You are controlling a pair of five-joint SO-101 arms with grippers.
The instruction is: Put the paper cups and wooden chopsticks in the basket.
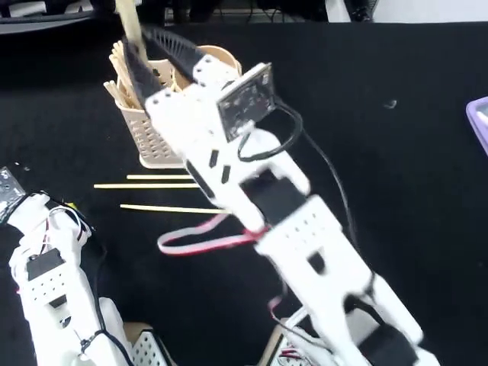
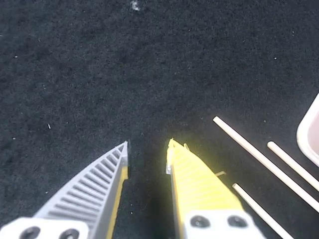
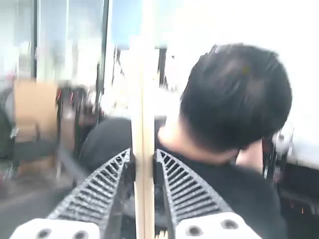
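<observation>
A white slotted basket (image 1: 156, 141) stands at the back left with several wooden chopsticks (image 1: 120, 72) and a paper cup (image 1: 221, 58) inside it. Over it my right gripper (image 1: 136, 43) is shut on two chopsticks (image 1: 130, 21) held upright; the right wrist view has those chopsticks (image 3: 142, 114) clamped in the right gripper (image 3: 143, 155). Three chopsticks (image 1: 156, 184) lie flat on the black table in front of the basket. Low over the table beside these chopsticks (image 2: 261, 158) my left gripper (image 2: 148, 148) stands open, holding nothing. A corner of the basket (image 2: 311, 134) shows just past them.
The right arm (image 1: 305, 244) crosses the table's middle diagonally, with a red and white cable (image 1: 198, 240) hanging below it. The left arm (image 1: 46, 263) sits at the near left. A purple object (image 1: 479, 122) is at the right edge.
</observation>
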